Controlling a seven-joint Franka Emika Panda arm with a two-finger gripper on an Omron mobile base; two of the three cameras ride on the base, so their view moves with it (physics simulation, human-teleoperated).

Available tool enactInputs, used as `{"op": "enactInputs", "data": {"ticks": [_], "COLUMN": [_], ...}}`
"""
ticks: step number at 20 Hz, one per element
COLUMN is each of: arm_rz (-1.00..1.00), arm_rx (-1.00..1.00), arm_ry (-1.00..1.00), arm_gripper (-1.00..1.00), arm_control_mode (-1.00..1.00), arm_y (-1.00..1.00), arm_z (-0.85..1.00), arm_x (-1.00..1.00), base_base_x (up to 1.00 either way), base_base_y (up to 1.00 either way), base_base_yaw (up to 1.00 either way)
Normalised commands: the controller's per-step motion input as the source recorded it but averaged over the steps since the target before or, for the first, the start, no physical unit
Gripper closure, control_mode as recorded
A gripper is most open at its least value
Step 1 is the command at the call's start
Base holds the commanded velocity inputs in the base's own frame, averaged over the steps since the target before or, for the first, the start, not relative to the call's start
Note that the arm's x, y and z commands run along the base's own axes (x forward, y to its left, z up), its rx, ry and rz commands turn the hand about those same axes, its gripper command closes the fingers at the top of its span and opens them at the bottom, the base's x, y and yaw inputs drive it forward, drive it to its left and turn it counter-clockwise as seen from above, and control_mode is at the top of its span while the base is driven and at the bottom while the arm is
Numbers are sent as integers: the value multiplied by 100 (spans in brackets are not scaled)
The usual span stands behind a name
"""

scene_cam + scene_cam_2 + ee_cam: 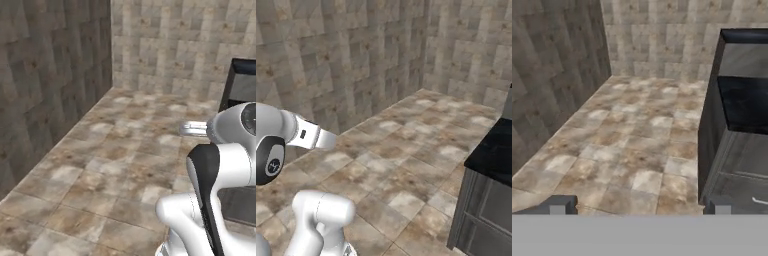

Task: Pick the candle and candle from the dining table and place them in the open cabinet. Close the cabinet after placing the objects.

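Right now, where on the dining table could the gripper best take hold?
The dining table by its overhanging black top edge, jaws above and below, coming from the floor side: the slab juts past the flat grey front panel, probably the only lip.

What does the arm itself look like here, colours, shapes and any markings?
The arm has glossy white, rounded links with dark bands at the joints and a round dark cap bearing a small light mark. The gripper has two small dark grey, square fingertips.

Even, flat rendered light with no strong shadows; the textures look soft and blurry, with no glare.
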Motion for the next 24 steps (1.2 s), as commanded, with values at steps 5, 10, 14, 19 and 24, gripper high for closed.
{"op": "enactInputs", "data": {"ticks": [5, 10, 14, 19, 24], "arm_rz": [0, 0, 0, 0, 0], "arm_rx": [0, 0, 0, 0, 0], "arm_ry": [0, 0, 0, 0, 0], "arm_gripper": [-100, -100, -100, -100, -100], "arm_control_mode": [100, 100, 100, 100, 100], "arm_y": [0, 0, 0, 0, 0], "arm_z": [0, 0, 0, 0, 0], "arm_x": [0, 0, 0, 0, 0], "base_base_x": [38, 43, 57, 65, 64], "base_base_y": [54, 50, 53, 61, 64], "base_base_yaw": [-41, -41, -38, -37, -37]}}
